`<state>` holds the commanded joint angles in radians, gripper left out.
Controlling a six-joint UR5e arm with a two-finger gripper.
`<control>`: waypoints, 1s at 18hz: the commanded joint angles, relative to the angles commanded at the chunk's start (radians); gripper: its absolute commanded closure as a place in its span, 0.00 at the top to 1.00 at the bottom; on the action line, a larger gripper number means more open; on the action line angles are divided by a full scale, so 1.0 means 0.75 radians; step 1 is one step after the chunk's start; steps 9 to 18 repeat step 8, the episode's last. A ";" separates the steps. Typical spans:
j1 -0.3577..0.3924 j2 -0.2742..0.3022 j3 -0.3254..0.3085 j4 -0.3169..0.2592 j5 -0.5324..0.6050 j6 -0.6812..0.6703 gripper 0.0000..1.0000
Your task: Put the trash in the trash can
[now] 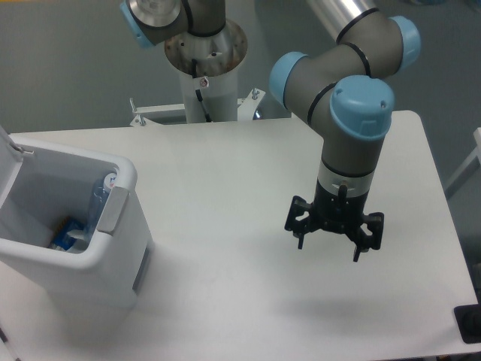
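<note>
grey floor is backing a white counter [225, 173] where the trash can [113, 259] is sitting at the left edge with its lid open, the water bottle [101, 201] already leaning inside it beside something blue-and-white, possibly the cup, though that is too small to tell. the gripper [331, 242] is hovering well apart over bare counter at the right, fingers spread and holding nothing, so the job is looking finished and nothing is standing in the way.

White table [225, 173]; grey floor [68, 68] behind; black object [470, 325] at right edge.
</note>
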<state>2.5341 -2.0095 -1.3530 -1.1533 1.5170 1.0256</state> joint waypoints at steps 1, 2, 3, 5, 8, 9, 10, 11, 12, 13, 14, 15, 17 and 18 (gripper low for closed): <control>-0.002 0.002 0.008 -0.031 0.022 0.072 1.00; -0.002 0.000 0.016 -0.057 0.035 0.109 1.00; -0.002 -0.002 0.016 -0.066 0.037 0.117 1.00; -0.002 -0.002 0.019 -0.068 0.039 0.122 1.00; -0.012 -0.006 0.014 -0.068 0.082 0.124 1.00; -0.012 -0.006 0.014 -0.068 0.082 0.124 1.00; -0.012 -0.006 0.014 -0.068 0.082 0.124 1.00; -0.012 -0.006 0.014 -0.068 0.082 0.124 1.00; -0.012 -0.006 0.014 -0.068 0.082 0.124 1.00; -0.012 -0.006 0.014 -0.068 0.082 0.124 1.00; -0.012 -0.006 0.014 -0.068 0.082 0.124 1.00; -0.012 -0.006 0.014 -0.068 0.082 0.124 1.00; -0.012 -0.006 0.014 -0.068 0.082 0.124 1.00; -0.012 -0.006 0.014 -0.068 0.082 0.124 1.00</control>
